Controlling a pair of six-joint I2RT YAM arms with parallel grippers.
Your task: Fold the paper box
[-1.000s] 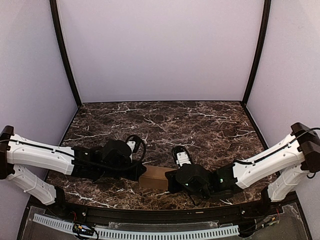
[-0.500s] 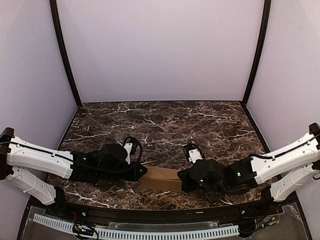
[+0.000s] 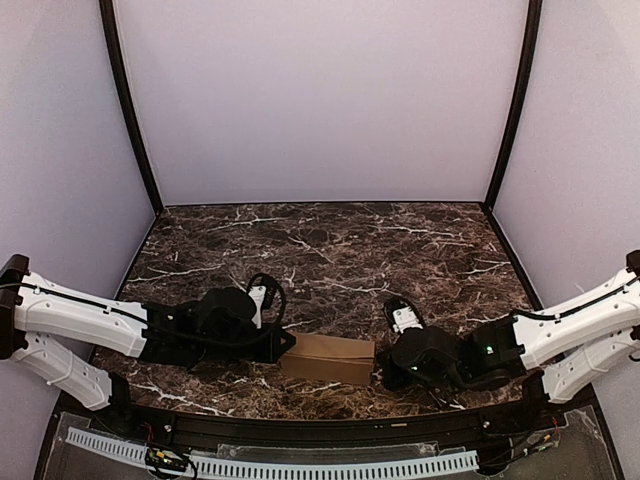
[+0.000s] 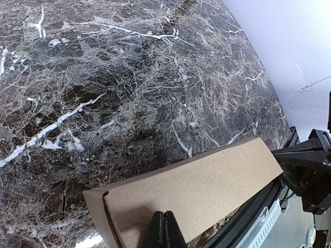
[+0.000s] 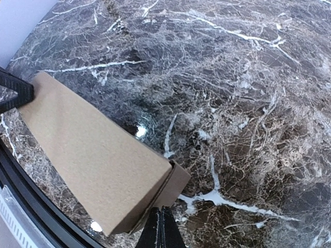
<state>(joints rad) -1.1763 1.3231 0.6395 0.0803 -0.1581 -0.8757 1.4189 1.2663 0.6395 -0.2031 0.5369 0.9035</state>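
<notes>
The paper box is a closed tan oblong carton lying flat near the table's front edge. It also shows in the left wrist view and in the right wrist view. My left gripper is shut, and its closed tips rest against the box's left part. My right gripper is shut, with its closed tips at the box's right end flap. Neither gripper holds anything between its fingers.
The dark marble table is walled by lilac panels on three sides. A black rail runs along the front edge just in front of the box. The right arm's black wrist shows at the right of the left wrist view.
My right arm has drawn back to the right, uncovering the box's right half. The left arm has barely moved. The box now lies at full length between the two grippers.
</notes>
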